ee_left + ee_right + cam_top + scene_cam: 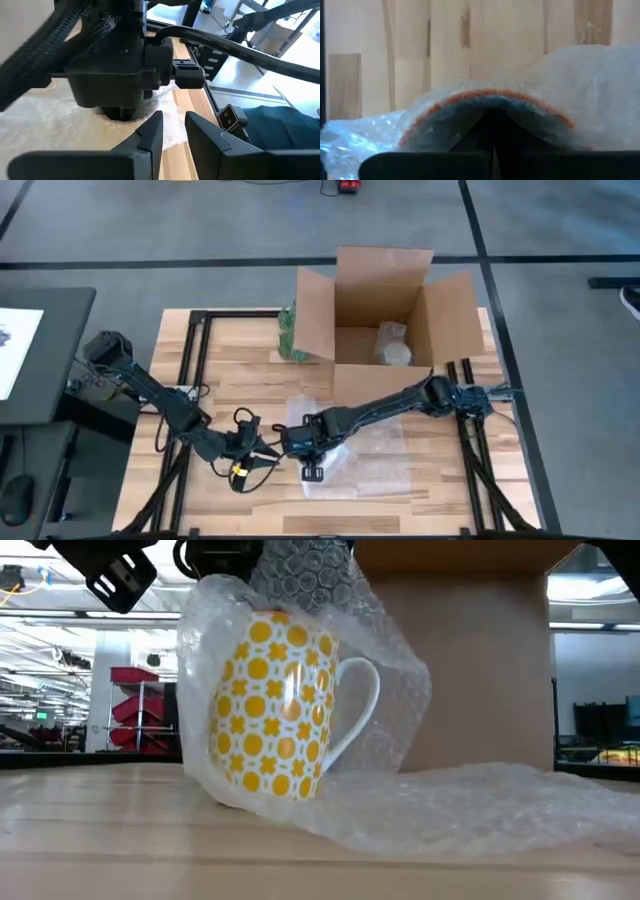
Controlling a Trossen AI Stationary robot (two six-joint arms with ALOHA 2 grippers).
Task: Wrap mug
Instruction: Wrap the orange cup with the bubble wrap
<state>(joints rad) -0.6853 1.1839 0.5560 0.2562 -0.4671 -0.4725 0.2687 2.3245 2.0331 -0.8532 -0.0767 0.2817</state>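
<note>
Two arms: both worked at the near middle of the table (220, 380).
Mug: the mug (268, 705), white with a yellow pattern, stood tilted on the bubble wrap (480, 802), handle showing.
Right gripper: the right gripper (312, 448) was over the mug's rim, closed on the wrap there.
Left gripper: the left gripper (172, 131) waited just beside, fingers a narrow gap apart, empty.
Done: one flap was drawn over the mug's back and top.
Left: the front stayed bare; most wrap lay flat.
Box: the cardboard box (385, 310) stood open behind.
</note>
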